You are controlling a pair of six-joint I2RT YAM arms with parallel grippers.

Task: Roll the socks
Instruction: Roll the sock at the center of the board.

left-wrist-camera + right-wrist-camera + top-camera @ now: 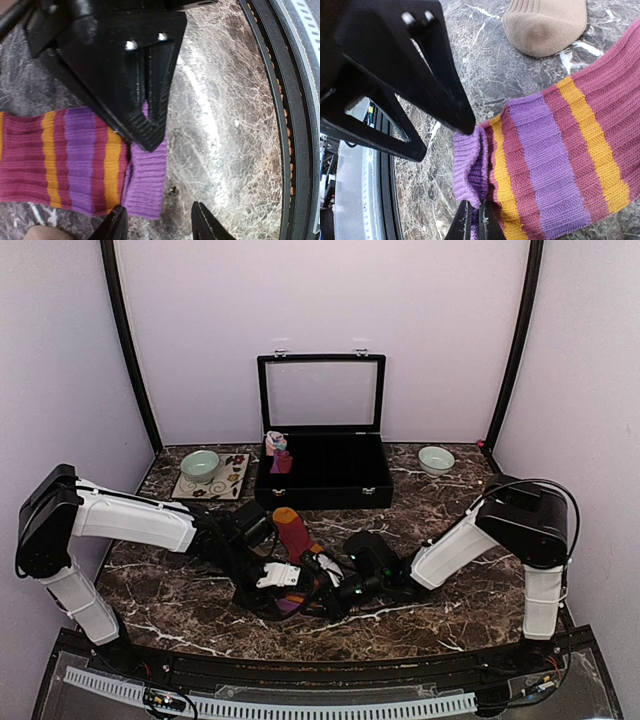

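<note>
Cuff of striped sock (560,145) pinched in right claw (476,209), left claw (159,212) apart, tan sock (545,25) cropped.

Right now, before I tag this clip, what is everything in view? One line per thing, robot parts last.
striped sock: one seen, maroon with orange and purple bands, flat at table centre
tan sock: one seen, tan, beside the striped sock, only one end showing
case: one, black, lid up, back centre
rolled bundles: two, one pink and light blue, one red and purple, case's back-left corner
bowl on the mat: one, pale green, back left
second bowl: one, pale green, back right
mat: one, cream patterned, left of case
table: dark brown marble
left pincer: black, open, at the cuff's end
right pincer: black, shut on the purple cuff
</note>
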